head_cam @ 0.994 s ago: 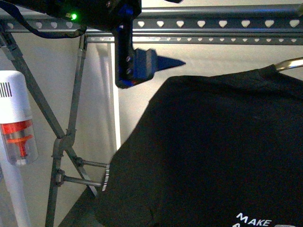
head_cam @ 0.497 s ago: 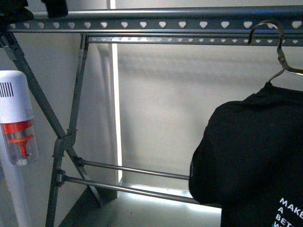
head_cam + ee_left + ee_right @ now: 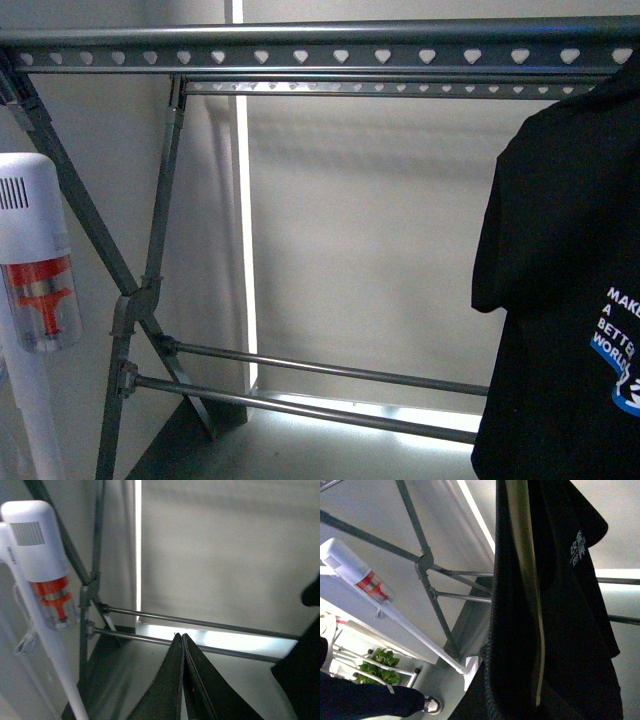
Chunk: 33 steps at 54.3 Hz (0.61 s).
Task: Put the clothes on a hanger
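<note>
- At far left, a white appliance (image 3: 30, 250) with a red-orange clear section stood upright, just beside the slanted leg of the hanger (image 3: 320, 52).
- The left gripper (image 3: 181, 640) showed only in its wrist view. Its two dark fingers were pressed together at the tips with nothing between them, and they pointed toward the lower bars (image 3: 320, 372).
- The hanger's top rail, with its row of heart-shaped holes, ran across the whole front view. The two thin lower bars crossed beneath it.
- At far right, the T-shirt (image 3: 560, 300) hung down from the level of the top rail and covered the right ends of the lower bars. Its white lettering and blue stripe (image 3: 620, 335) were cut off by the frame edge, and what held its top was out of sight.
- The right gripper could not be made out against the black cloth, so I cannot tell whether it was apart or together.
</note>
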Motion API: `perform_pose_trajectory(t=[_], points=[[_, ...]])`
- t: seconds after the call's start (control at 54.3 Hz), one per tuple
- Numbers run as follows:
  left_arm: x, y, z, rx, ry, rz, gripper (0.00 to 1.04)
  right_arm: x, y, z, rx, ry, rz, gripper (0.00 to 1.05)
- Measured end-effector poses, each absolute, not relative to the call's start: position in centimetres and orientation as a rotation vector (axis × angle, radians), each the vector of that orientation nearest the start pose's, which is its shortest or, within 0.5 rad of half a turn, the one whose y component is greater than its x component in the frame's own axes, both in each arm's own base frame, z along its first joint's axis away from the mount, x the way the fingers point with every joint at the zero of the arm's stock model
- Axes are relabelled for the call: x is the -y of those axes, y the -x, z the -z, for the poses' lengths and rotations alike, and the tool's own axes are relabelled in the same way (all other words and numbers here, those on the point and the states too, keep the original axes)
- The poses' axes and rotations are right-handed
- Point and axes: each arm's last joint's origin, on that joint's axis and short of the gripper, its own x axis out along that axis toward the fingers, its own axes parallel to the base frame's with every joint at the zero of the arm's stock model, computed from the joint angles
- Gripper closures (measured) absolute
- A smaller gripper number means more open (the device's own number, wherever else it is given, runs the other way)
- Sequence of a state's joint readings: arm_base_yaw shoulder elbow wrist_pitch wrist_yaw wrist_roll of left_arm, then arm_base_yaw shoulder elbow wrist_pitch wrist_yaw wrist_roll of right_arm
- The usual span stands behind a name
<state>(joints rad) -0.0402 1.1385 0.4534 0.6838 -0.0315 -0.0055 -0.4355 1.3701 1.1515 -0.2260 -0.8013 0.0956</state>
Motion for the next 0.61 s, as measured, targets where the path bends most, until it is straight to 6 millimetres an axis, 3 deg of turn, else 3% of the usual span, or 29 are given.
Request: perform_pose_trajectory(t=[0.239, 0.608], points=[[0.0, -19.7, -20.6, -0.012, 0.002, -0.001, 1.01, 11.1, -31.3, -32.8, -0.400, -0.518, -0.174, 0.99], [0.0, -15.8, -18.4, -0.006, 0.002, 0.002, 1.01, 8.5, -34.2, -32.0, -0.416, -0.602, -0.141, 0.99]])
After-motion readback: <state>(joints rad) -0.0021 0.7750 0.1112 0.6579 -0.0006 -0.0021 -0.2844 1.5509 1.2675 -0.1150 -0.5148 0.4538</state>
